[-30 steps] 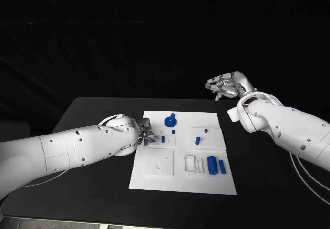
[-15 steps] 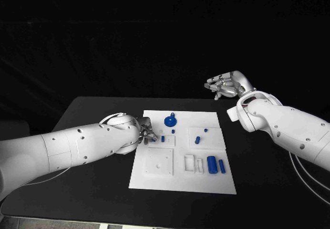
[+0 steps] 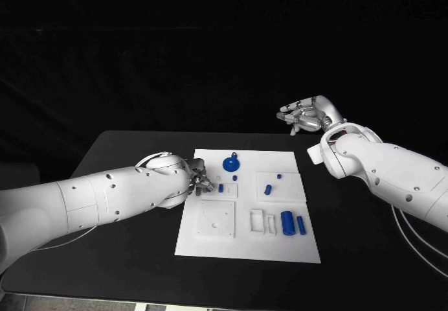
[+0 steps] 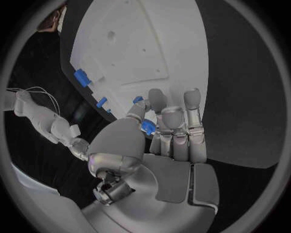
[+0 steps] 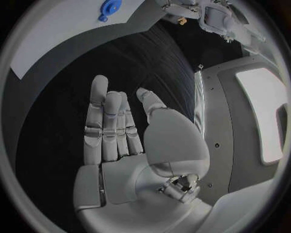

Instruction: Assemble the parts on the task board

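The white task board (image 3: 215, 243) lies mid-table. My left hand (image 3: 198, 183) hovers at its left edge, and in the left wrist view this hand (image 4: 164, 126) pinches a small blue part (image 4: 147, 127) between thumb and fingers. On the board are a round blue disc (image 3: 230, 164), a small blue peg (image 3: 268, 190), a blue block (image 3: 287, 222) and a blue cylinder (image 3: 300, 225). My right hand (image 3: 306, 115) is raised beyond the board's far right corner, holding nothing, and the right wrist view shows the same hand (image 5: 121, 126) with partly curled fingers.
White raised fixtures (image 3: 217, 219) and a slotted holder (image 3: 262, 222) stand on the board. The black table (image 3: 122, 259) stretches to either side of the board. The disc (image 5: 110, 7) also appears in the right wrist view.
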Controlling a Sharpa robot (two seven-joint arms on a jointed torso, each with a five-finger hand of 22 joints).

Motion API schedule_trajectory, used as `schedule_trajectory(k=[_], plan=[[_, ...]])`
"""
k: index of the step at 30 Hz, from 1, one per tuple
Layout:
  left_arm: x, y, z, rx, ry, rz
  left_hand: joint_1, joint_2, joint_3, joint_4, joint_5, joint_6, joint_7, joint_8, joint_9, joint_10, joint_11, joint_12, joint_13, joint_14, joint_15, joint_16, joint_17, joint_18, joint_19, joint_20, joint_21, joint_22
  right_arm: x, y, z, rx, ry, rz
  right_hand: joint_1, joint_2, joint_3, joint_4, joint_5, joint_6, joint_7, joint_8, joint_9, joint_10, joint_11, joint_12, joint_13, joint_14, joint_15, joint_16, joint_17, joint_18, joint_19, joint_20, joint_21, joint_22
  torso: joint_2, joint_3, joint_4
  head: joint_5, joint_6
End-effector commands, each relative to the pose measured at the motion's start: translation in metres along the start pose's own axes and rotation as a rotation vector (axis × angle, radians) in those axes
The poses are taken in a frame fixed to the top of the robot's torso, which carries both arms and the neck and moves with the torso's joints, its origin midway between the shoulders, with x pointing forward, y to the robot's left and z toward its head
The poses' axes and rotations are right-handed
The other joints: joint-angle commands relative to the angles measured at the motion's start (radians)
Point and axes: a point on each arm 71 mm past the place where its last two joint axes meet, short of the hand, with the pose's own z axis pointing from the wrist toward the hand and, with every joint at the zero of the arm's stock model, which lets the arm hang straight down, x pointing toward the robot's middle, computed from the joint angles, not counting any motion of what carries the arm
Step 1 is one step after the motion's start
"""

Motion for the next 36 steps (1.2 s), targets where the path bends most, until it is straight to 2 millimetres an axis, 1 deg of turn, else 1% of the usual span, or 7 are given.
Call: schedule_trajectory(k=[1, 10, 12, 21, 29, 35, 36], plan=[[0.015, 0.004, 0.001, -0.027, 0.076, 0.035, 0.012, 0.006, 0.072, -0.075, 0.000, 0.040, -0.048, -0.004, -0.005, 0.040, -0.002, -0.002, 0.001, 0.000, 0.002, -0.002, 0.002, 0.007, -0.007, 0.004, 0.005, 0.015, 0.001, 0.002, 0.000, -0.014, 0.014, 0.000, -0.003, -0.007, 0.007, 0.002, 0.004, -0.003, 0.002, -0.005, -0.001, -0.007, -0.001, 0.005, -0.001, -0.007, 0.000, 0.002, -0.001, 0.010, 0.033, 0.005, 0.005, -0.001, 0.000, 0.0000, 0.0000, 0.000, 0.000], [0.015, 0.004, 0.003, -0.037, 0.096, 0.049, 0.009, 0.005, 0.071, -0.072, -0.004, 0.038, -0.048, -0.005, -0.007, 0.040, 0.000, -0.001, 0.003, -0.001, 0.003, -0.002, 0.000, 0.006, -0.007, 0.004, 0.006, 0.015, 0.002, 0.002, 0.000, -0.014, 0.015, 0.001, -0.004, -0.008, 0.008, 0.003, 0.008, -0.002, 0.002, -0.005, -0.001, -0.007, -0.001, 0.005, -0.002, -0.006, 0.000, 0.002, -0.002, 0.010, 0.033, 0.005, 0.006, -0.002, 0.001, -0.0005, 0.0006, -0.001, -0.004], [0.016, 0.003, 0.003, -0.038, 0.101, 0.052, 0.005, 0.006, 0.064, -0.068, -0.019, 0.042, -0.048, -0.010, -0.013, 0.040, 0.003, 0.001, 0.003, -0.002, 0.003, -0.003, -0.001, 0.006, -0.009, 0.006, 0.005, 0.014, 0.002, 0.002, 0.001, -0.014, 0.015, 0.001, -0.005, -0.009, 0.009, 0.004, 0.010, -0.002, 0.002, -0.005, -0.001, -0.007, -0.001, 0.005, -0.002, -0.006, 0.000, 0.002, -0.002, 0.010, 0.033, 0.005, 0.006, -0.002, 0.001, -0.0001, 0.0006, -0.001, -0.005], [0.015, 0.002, 0.008, -0.046, 0.106, 0.060, 0.006, 0.009, 0.049, -0.058, -0.027, 0.044, -0.048, -0.016, -0.024, 0.040, 0.005, 0.001, 0.002, -0.005, 0.004, -0.007, -0.009, 0.006, -0.010, 0.006, 0.004, 0.014, 0.003, 0.002, 0.001, -0.014, 0.017, 0.002, -0.006, -0.008, 0.011, 0.005, 0.012, -0.003, 0.002, -0.005, -0.001, -0.007, -0.001, 0.005, -0.002, -0.006, 0.000, 0.003, -0.002, 0.010, 0.033, 0.005, 0.007, -0.003, 0.001, -0.0006, -0.0009, 0.000, -0.004], [0.014, 0.002, 0.011, -0.055, 0.119, 0.072, 0.011, 0.010, 0.043, -0.055, -0.038, 0.042, -0.047, -0.016, -0.025, 0.039, 0.006, 0.000, 0.002, -0.006, 0.004, -0.009, -0.013, 0.005, -0.010, 0.007, 0.003, 0.014, 0.004, 0.003, 0.001, -0.014, 0.020, 0.003, -0.006, -0.010, 0.013, 0.007, 0.016, -0.003, 0.002, -0.005, -0.001, -0.007, -0.001, 0.006, -0.002, -0.006, 0.000, 0.003, -0.002, 0.010, 0.032, 0.005, 0.007, -0.003, 0.000, -0.0001, 0.0001, -0.002, -0.005], [0.014, 0.001, 0.012, -0.059, 0.129, 0.078, 0.017, 0.001, 0.022, -0.031, -0.057, 0.039, -0.049, -0.013, -0.026, 0.039, 0.006, -0.001, 0.002, -0.009, 0.004, -0.012, -0.021, 0.003, -0.010, 0.007, 0.000, 0.013, 0.004, 0.002, 0.001, -0.014, 0.023, 0.003, -0.008, -0.010, 0.013, 0.008, 0.017, -0.003, 0.003, -0.005, -0.001, -0.007, -0.001, 0.006, -0.002, -0.007, 0.000, 0.002, -0.002, 0.010, 0.032, 0.005, 0.007, -0.004, 0.000, -0.0006, 0.0006, -0.003, -0.006], [0.014, 0.001, 0.012, -0.060, 0.129, 0.079, 0.010, -0.004, 0.015, -0.022, -0.071, 0.036, -0.050, -0.015, -0.027, 0.039, 0.006, -0.001, 0.002, -0.009, 0.004, -0.013, -0.022, 0.003, -0.010, 0.007, -0.001, 0.012, 0.004, 0.002, 0.001, -0.014, 0.023, 0.003, -0.008, -0.010, 0.013, 0.008, 0.017, -0.003, 0.003, -0.005, -0.001, -0.007, -0.001, 0.006, -0.002, -0.007, 0.000, 0.002, -0.002, 0.010, 0.032, 0.005, 0.007, -0.004, 0.000, -0.0006, 0.0006, -0.004, -0.005]])
